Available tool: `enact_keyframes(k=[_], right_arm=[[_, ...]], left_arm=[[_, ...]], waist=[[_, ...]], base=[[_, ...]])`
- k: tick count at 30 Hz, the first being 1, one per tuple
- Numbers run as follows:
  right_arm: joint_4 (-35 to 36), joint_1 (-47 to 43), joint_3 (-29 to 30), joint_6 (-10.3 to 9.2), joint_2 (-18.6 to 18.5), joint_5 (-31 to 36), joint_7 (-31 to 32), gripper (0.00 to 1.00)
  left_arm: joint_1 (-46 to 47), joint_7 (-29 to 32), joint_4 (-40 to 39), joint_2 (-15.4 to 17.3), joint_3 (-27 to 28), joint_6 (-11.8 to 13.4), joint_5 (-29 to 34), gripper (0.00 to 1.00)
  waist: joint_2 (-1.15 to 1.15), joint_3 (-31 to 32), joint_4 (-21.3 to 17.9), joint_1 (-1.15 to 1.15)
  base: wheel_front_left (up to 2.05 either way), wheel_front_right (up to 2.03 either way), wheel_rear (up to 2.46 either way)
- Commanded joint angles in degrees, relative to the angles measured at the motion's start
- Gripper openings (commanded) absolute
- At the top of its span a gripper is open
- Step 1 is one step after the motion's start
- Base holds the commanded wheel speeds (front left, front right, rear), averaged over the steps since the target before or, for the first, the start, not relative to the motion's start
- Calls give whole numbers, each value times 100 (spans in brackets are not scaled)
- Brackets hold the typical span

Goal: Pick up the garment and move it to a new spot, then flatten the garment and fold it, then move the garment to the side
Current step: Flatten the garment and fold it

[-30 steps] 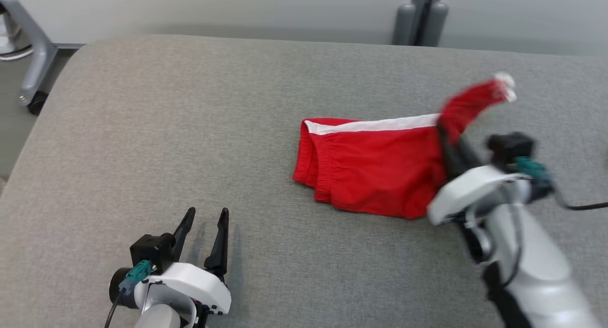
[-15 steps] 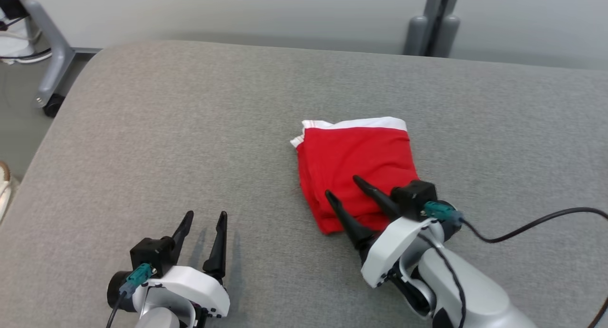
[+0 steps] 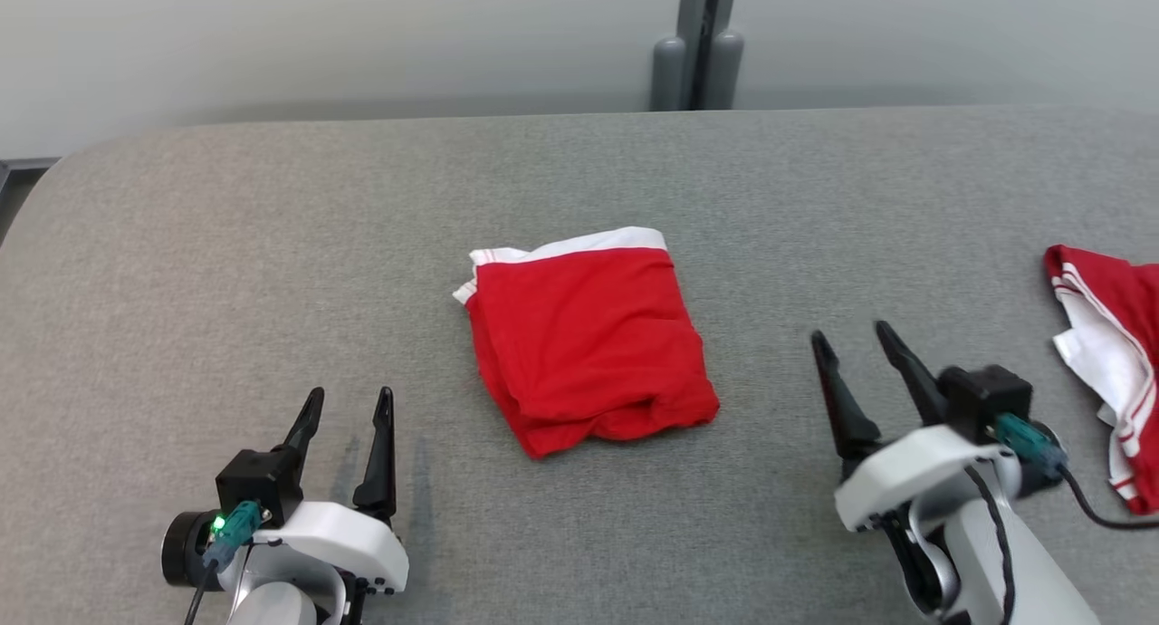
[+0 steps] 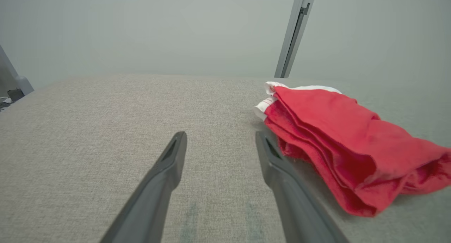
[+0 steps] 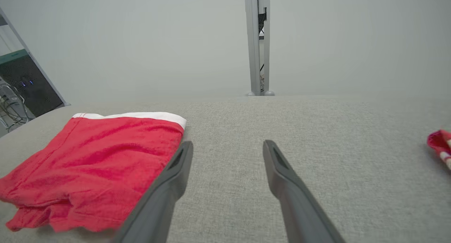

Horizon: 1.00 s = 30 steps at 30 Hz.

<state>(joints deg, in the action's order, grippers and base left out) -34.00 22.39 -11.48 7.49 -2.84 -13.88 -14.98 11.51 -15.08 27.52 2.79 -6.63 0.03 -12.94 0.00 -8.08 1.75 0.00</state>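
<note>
The garment (image 3: 584, 340), red shorts with a white waistband, lies folded into a compact square in the middle of the grey padded table (image 3: 272, 245). It appears at the right in the left wrist view (image 4: 338, 144) and at the left in the right wrist view (image 5: 91, 162). My left gripper (image 3: 349, 408) stands open at the lower left, well apart from it. At the lower right my right gripper (image 3: 856, 344) is open and empty, a short way right of the garment. Both wrist views show the fingers (image 4: 169, 165) (image 5: 282, 165) spread with only table between them.
A second red and white cloth (image 3: 1118, 344) lies crumpled at the table's right edge, its tip visible in the right wrist view (image 5: 440, 144). A grey post (image 3: 697, 45) stands behind the table against the pale wall. A black cable (image 3: 1100, 516) trails from my right wrist.
My right gripper let go of the garment's lifted end, which now lies folded over, and drew back to the right. The head camera has turned, so the whole scene shifted. The left gripper stayed open.
</note>
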Motion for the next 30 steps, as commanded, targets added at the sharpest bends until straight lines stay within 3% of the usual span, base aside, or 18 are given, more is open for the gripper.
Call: enact_keyframes(k=[1,9,30], right_arm=[[109,-217,228,-1,-30,120,-24,100],[327,-775,599,-1,-24,224,-26,100],[492,-1464,475,-1,-26,77,-25,100]], left_arm=[[-83,-7,-34,25,43,16,87,100],[-303,-7,-83,26,131,88,223,100],[-1163,-7,-208,27,586,389,402,100]], waist=[[0,46,-109,0],[0,214,-226,0],[0,884,-283,0]], base=[[0,0,0],[0,0,0],[0,0,0]])
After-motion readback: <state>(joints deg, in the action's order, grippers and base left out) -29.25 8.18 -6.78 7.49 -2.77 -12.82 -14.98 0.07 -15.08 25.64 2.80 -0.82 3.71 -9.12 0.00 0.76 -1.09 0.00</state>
